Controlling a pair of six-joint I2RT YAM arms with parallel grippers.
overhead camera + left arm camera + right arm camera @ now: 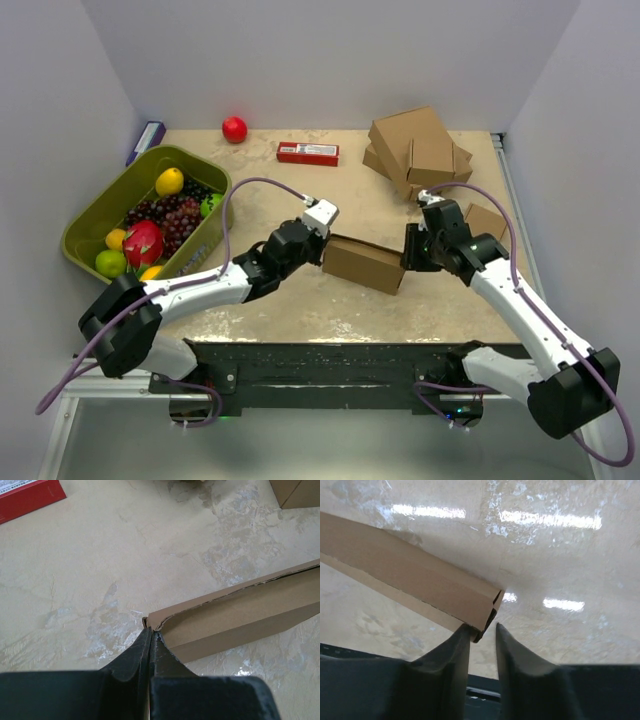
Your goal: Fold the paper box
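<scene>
The paper box (365, 265) is a thin, folded brown cardboard box held up over the middle of the table, between my two arms. My left gripper (322, 248) is at its left end. In the left wrist view the black fingers are pressed together at the box's corner (165, 617), with the thin end wall pinched between their tips (151, 632). My right gripper (408, 258) is at the box's right end. In the right wrist view its jaws stand a little apart (483, 630); the left finger (460, 640) touches the underside of the box's corner (480, 607), and the right finger is off it.
A green basket (100, 215) of fruit sits at the left. A red apple (234, 129) and a red packet (307, 153) lie at the back. A pile of brown boxes (418, 150) stands at the back right, with a small brown box (487, 220) near my right arm.
</scene>
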